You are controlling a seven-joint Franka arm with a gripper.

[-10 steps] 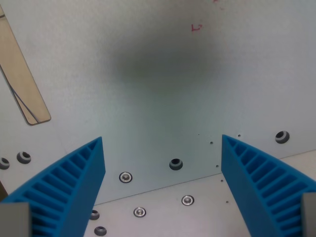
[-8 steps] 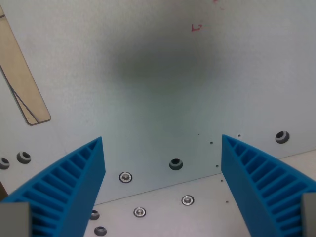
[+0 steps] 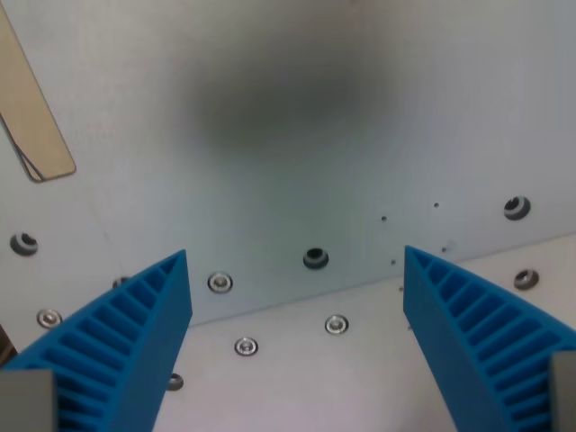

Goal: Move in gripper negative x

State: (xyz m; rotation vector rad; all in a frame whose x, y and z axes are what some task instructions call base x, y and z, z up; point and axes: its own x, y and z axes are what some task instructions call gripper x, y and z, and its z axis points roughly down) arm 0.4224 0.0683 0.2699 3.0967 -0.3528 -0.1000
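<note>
The gripper [image 3: 297, 297] is wide apart and holds nothing, low in the frame over the bare counter [image 3: 288, 162].

Count: two blue fingers [image 3: 117, 346], one tan strip [image 3: 31, 108]. Dark holes [image 3: 315, 258]: at least five. Silver screws [image 3: 336, 324]: four.

Pale metal surface [image 3: 297, 162] seen from above

A soft dark shadow [image 3: 279, 99] is lying across the upper middle, a tan strip [image 3: 31, 117] is slanting at the wrist view's left, and screws [image 3: 336, 324] and holes [image 3: 315, 259] are dotting a seam [image 3: 360, 290] lower down.
</note>
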